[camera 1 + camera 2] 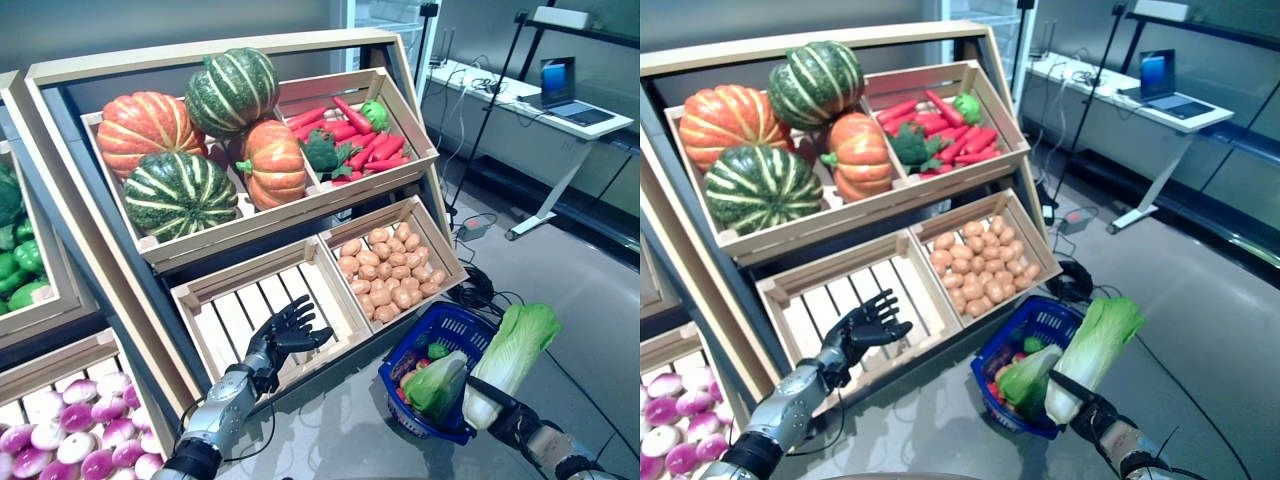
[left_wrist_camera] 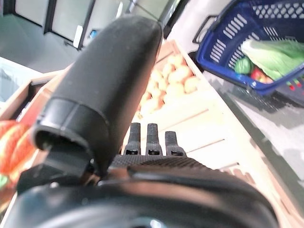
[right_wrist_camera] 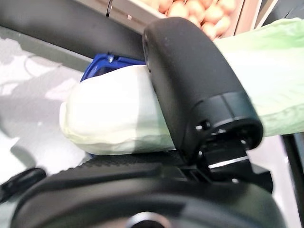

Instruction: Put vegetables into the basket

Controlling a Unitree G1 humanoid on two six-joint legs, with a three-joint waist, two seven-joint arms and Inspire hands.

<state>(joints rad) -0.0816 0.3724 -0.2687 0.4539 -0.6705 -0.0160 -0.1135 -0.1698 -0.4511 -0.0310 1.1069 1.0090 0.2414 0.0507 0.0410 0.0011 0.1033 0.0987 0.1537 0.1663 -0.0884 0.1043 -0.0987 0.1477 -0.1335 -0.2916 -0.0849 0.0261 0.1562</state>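
Grey floor carries one blue basket [image 1: 455,330], already holding a green cabbage [image 1: 436,385] and small vegetables. Just beside its rim, the right hand [image 1: 510,418] grips a second, long napa cabbage [image 1: 510,358], tilted upright. Behind stands a wooden rack [image 1: 200,55]: four pumpkins [image 1: 230,90], one potato crate [image 1: 395,262], one empty crate [image 1: 235,305] under the splayed, empty left hand [image 1: 282,335].

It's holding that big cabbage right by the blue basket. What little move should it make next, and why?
Probably lower the cabbage into the basket and let go. The right hand grips its white stalk just beside the basket's rim, where another cabbage already lies.
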